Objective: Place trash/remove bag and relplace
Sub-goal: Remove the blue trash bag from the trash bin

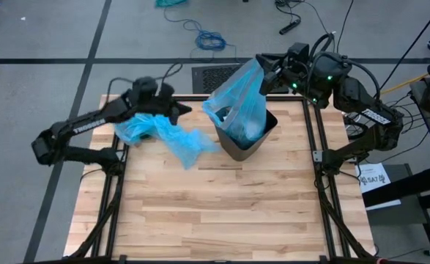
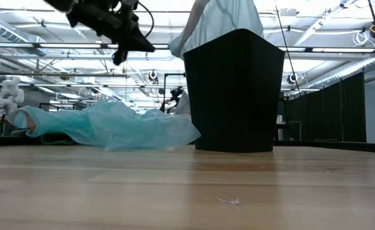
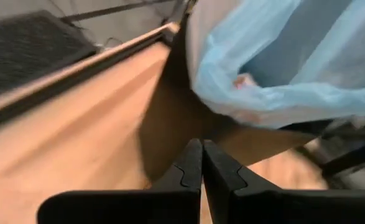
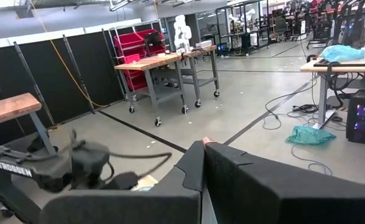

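A black bin (image 1: 236,143) stands at the middle of the table's far half. A blue bag (image 1: 240,99) rises out of it toward the far right, up to my right gripper (image 1: 267,75), which is shut on it. Pale trash (image 3: 244,81) shows through the bag's wall. A second blue bag (image 1: 167,133) lies crumpled flat on the table, left of the bin. My left gripper (image 1: 187,110) hangs shut above that bag's far side, pointing at the bin and holding nothing. It also shows in the low view (image 2: 150,47). My right gripper holds the blue bag by its upper end (image 1: 258,66), pinched between the two fingers. The fingers reach in about level from the table's far right. The bag is drawn up at a slant from the bin, with its lower part (image 1: 245,130) still inside. The layers cannot be counted.
Black frame rails run along the table's left (image 1: 116,183) and right (image 1: 319,147) edges. A floor vent (image 1: 211,73) and a blue cable coil (image 1: 211,40) lie beyond the far edge. The near half of the wooden tabletop (image 1: 222,213) holds nothing.
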Controlling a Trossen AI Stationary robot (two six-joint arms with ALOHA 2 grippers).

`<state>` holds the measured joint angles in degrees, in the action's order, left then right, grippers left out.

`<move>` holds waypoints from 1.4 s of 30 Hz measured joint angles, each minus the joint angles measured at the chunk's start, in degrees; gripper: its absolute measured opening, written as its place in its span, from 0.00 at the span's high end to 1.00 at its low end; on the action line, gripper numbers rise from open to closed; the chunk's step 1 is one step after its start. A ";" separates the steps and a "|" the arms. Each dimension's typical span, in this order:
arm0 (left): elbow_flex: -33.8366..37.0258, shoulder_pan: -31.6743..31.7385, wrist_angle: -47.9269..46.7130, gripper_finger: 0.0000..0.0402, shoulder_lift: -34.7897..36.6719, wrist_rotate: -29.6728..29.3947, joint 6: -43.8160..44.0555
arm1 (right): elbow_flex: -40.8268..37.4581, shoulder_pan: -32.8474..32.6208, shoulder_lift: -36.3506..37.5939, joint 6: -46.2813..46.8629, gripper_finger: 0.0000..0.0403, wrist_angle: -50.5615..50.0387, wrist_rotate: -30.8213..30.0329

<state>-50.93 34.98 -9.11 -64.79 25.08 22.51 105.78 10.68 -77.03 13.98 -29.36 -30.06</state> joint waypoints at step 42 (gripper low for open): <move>-12.51 -3.44 4.00 1.00 -5.97 -3.15 8.15 | 0.00 -3.30 -0.27 3.96 1.00 -2.16 -0.68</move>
<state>-63.44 31.54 -5.11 -70.76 21.93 30.65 105.78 7.38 -77.31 17.93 -31.52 -30.74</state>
